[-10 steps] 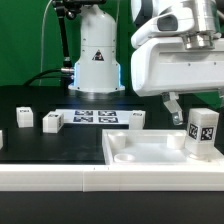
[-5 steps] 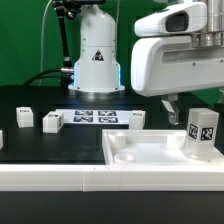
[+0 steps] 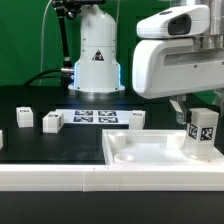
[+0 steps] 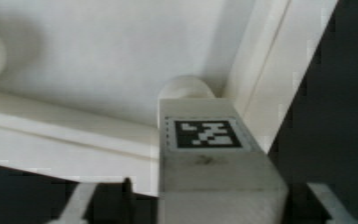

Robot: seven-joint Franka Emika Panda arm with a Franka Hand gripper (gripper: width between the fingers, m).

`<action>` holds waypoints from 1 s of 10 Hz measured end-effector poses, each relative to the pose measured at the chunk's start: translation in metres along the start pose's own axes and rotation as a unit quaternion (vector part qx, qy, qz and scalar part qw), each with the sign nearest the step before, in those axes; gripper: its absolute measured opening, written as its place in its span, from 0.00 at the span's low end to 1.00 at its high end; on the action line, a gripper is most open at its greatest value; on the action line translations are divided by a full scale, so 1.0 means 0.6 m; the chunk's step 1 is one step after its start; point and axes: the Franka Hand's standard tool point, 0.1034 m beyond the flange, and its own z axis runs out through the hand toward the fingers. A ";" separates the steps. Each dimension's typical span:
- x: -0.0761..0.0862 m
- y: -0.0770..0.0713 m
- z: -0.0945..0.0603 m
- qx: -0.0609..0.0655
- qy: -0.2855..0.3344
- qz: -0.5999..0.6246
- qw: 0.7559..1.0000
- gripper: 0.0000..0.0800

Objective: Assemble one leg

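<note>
1. Black tabletop (image 3: 40,145) w/ green backdrop (image 3: 25,40) and arm base (image 3: 97,55) behind. That's the exterior view. White panel (image 3: 150,150) lies at front. Leg (image 3: 203,133) stands upright on the panel's corner at this view's right, tag facing the cam.
2. Same view: gripper (image 3: 199,108) hangs just over the leg. One grey finger (image 3: 179,107) shows beside the leg top; the other is hidden, so the grip can't be read from here.
3. Risk, my guess: if the fingers close off-centre or too high on the leg, it could tip or cock in its seat. A twist w/ poor grip would slip and leave the leg loose.
4. Holders, same view: no real container. The panel's sunken face holds only the leg. The round socket (image 3: 122,152) at its near corner looks empty. Marker board (image 3: 95,117) and small loose parts (image 3: 52,121) sit apart on the table.
5. Wrist view: leg (image 4: 208,165) fills the centre, tag (image 4: 204,133) clear. Gripper (image 4: 208,205) straddles it, jaws apart, w/ a dark gap each side between fingers (image 4: 91,205) and leg. So it's open, not gripping.
6. Wrist view: leg foot meets the panel (image 4: 87,110) at a rounded corner seat. Can't tell if it's fully home. If not, pushing down askew could jam it.
</note>
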 end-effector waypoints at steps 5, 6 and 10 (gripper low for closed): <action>0.001 0.000 0.001 0.002 0.007 0.079 0.997 0.36; 0.001 -0.001 0.001 0.001 0.015 0.136 0.991 0.36; 0.003 0.000 0.003 -0.004 0.027 0.352 0.936 0.36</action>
